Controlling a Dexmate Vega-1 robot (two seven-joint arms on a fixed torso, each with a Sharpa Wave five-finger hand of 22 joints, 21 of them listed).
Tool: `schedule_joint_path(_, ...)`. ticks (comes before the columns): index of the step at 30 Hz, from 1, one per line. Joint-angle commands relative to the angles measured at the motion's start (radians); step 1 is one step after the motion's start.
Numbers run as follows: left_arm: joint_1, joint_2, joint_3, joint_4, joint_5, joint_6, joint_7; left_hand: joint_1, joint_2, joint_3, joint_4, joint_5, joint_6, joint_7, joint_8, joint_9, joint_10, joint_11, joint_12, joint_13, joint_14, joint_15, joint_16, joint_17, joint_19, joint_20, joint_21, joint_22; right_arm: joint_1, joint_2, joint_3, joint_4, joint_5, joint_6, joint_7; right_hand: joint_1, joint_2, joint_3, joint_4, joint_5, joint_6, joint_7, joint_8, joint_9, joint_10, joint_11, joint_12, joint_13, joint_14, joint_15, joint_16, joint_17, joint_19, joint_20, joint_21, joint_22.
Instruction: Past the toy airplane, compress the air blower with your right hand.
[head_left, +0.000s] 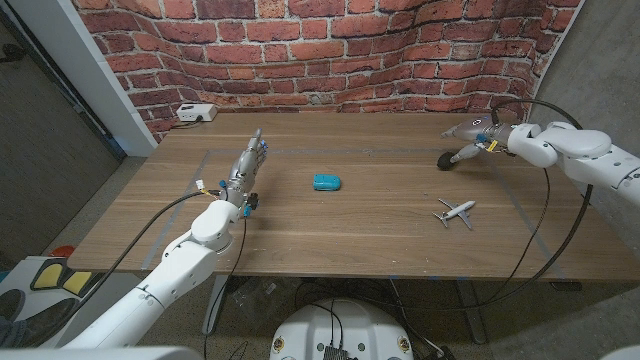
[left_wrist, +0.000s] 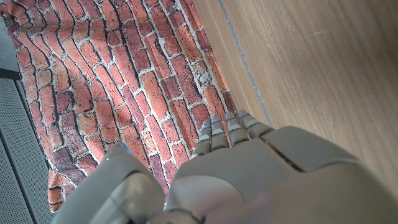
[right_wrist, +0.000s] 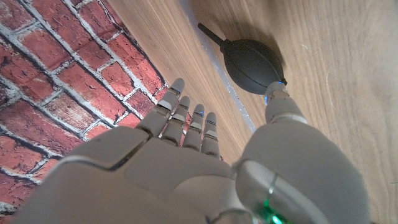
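Right robot hand (head_left: 482, 138) is out at the far right of the surface (head_left: 380, 215), fingers spread and holding nothing, thumb tip right at the black air blower (right_wrist: 252, 64); touching or just short, hard to call; toy airplane (head_left: 455, 212) sits nearer the robot; left robot hand (head_left: 247, 165) stands open, empty; teal object (head_left: 327, 182) mid-surface.
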Motion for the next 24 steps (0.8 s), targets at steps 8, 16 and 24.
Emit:
schedule_joint_path(8,0.008,-0.006,0.009,-0.013,0.002,0.010,0.011,0.001,0.003,-0.004,0.001,-0.002,0.008,0.001,-0.001,0.002,0.010,-0.002,-0.003,0.003,0.008,-0.002,-0.003,0.005,0.003,0.008,-0.007,0.002,0.044,0.017,-0.039,0.066,-0.111,0.116,-0.054,0.071,-0.006,0.026,0.001,0.010,0.010,-0.009,0.014,0.003,0.010,-0.007,0.006,0.002,0.026,-0.022,0.008,0.002,0.047,-0.062,0.000,0.002)
schedule_joint_path(16,0.009,-0.004,0.011,-0.025,0.005,0.020,0.016,0.002,0.004,-0.006,0.001,-0.002,0.009,0.002,-0.001,0.002,0.011,-0.003,-0.004,0.003,0.010,-0.004,-0.003,0.005,0.003,0.010,-0.007,0.002,0.087,0.039,-0.067,0.104,-0.134,0.159,-0.040,0.095,-0.011,0.033,0.011,0.011,0.049,0.006,0.030,0.003,0.056,0.004,0.020,0.002,0.054,-0.029,0.013,0.005,0.087,-0.067,0.002,0.001)
schedule_joint_path(24,0.021,-0.001,0.008,-0.040,0.006,0.032,0.030,0.002,0.006,-0.007,0.002,-0.003,0.009,0.001,-0.001,0.002,0.013,-0.004,-0.004,0.003,0.013,-0.002,-0.002,0.005,0.003,0.009,-0.007,0.002,0.111,0.055,-0.088,0.140,-0.145,0.174,-0.047,0.111,-0.009,0.040,0.014,0.012,0.081,0.007,0.042,0.002,0.085,-0.003,0.027,0.001,0.070,-0.035,0.015,0.006,0.096,-0.082,-0.003,0.001)
